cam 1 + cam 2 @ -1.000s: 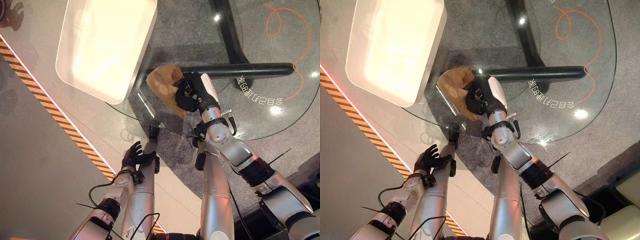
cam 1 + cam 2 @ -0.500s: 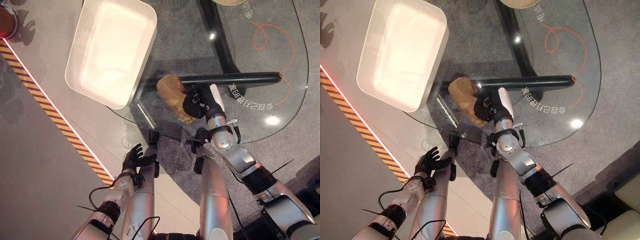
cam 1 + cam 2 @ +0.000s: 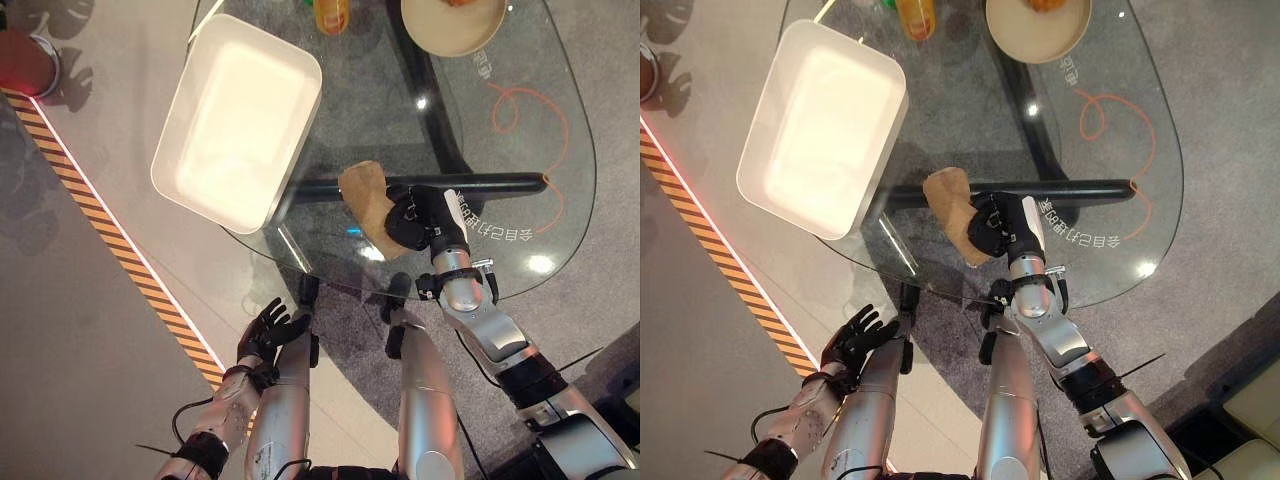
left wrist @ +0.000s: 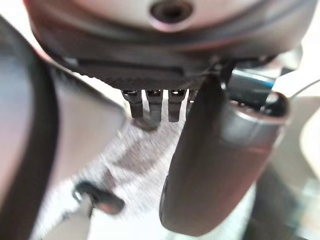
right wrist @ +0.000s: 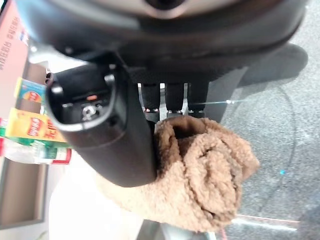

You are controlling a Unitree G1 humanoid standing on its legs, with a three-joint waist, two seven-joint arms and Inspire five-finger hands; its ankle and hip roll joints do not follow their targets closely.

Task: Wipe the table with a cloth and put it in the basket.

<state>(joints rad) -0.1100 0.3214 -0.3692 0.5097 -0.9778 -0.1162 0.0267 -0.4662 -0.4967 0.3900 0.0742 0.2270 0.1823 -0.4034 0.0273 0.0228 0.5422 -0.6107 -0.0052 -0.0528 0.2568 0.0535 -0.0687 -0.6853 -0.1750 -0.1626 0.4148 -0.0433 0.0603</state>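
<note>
Right hand (image 3: 418, 222) grips the cloth (image 3: 368, 206) above the table (image 3: 520, 130); basket (image 3: 238, 125) lies toward ten o'clock; left hand (image 3: 268, 333) hangs open.

the right hand (image 3: 415, 218) covers the near part of the brown cloth (image 3: 368, 203). the tan bowl (image 3: 452, 22) and an orange bottle (image 3: 331, 14) are cut off by the far edge; the bowl's contents are unclear.

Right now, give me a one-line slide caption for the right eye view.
Right hand grips a brown cloth above the glass table, beside the white basket; left hand hangs open below.
</note>
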